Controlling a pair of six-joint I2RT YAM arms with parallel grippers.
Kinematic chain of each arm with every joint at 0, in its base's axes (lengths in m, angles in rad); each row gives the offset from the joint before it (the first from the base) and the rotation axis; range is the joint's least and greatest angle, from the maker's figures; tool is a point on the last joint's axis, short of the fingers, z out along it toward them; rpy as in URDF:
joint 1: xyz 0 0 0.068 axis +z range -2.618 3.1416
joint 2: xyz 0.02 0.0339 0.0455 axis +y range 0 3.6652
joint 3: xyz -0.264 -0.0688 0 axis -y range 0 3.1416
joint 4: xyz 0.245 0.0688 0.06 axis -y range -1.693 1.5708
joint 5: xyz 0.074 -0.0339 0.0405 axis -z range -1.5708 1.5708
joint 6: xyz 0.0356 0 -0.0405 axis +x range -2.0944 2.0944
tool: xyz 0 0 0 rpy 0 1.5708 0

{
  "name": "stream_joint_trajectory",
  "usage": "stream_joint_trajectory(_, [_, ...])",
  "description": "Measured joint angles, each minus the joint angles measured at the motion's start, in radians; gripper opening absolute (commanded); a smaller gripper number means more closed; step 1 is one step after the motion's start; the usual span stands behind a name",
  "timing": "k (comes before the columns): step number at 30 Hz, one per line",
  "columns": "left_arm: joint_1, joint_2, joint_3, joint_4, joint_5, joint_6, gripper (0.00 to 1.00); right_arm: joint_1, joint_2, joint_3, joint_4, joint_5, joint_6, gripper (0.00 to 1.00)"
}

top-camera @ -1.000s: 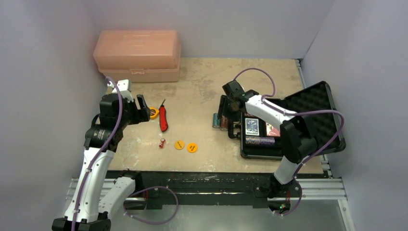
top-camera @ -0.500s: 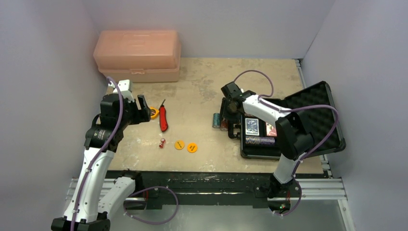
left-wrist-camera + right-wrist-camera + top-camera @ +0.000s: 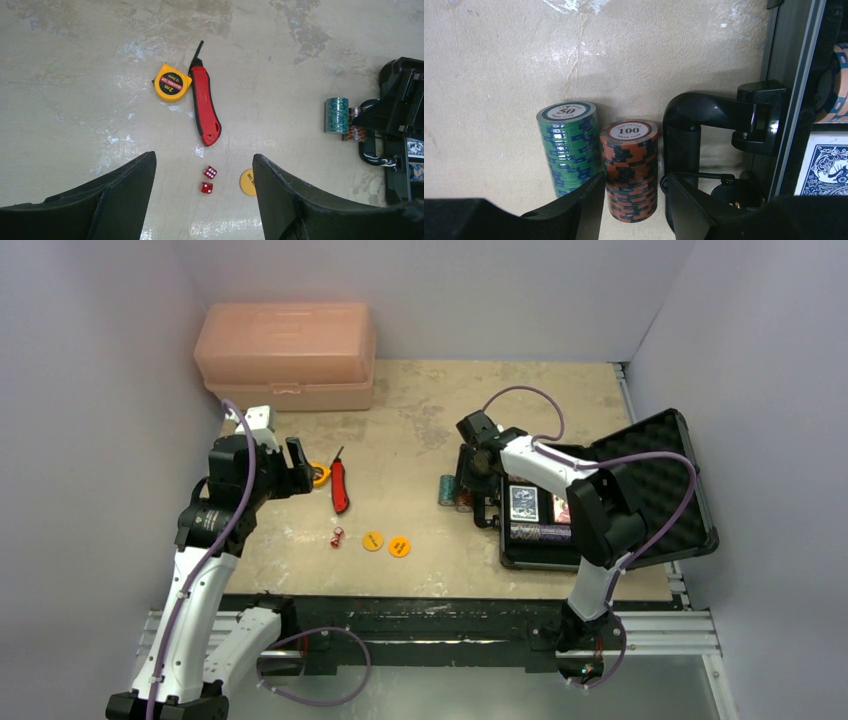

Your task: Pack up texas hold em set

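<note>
The black case [image 3: 640, 490] lies open at the right, holding a blue deck [image 3: 523, 503], a red deck [image 3: 565, 508] and a row of chips [image 3: 540, 533]. Just left of its handle [image 3: 704, 115] stand a green chip stack [image 3: 569, 150] and an orange chip stack [image 3: 630, 165]. My right gripper [image 3: 634, 182] straddles the orange stack. Its left finger is against the chips, and a thin gap shows on the right. My left gripper [image 3: 203, 157] hangs open above two red dice [image 3: 208, 180] and an orange disc [image 3: 246, 182]. A second orange disc [image 3: 399, 547] lies beside the first.
A red utility knife [image 3: 206, 110] and a yellow tape measure [image 3: 171, 83] lie beyond the dice. The peach toolbox [image 3: 288, 355] stands shut at the back left. The case handle stands close to my right gripper's right finger.
My right gripper has shifted slightly left and lower round the chip stacks, and its jaws have narrowed. The left arm has not moved.
</note>
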Motion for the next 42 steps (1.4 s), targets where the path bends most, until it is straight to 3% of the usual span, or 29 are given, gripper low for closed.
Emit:
stream_joint_trajectory(28, [-0.014,-0.011,0.000,-0.002,-0.018,0.000,0.69,0.059,0.090,0.128,-0.119,0.074,-0.077,0.52])
stream_joint_trajectory(42, [-0.014,-0.013,0.000,-0.009,-0.021,0.000,0.68,0.067,0.162,0.167,-0.096,0.101,-0.122,0.51])
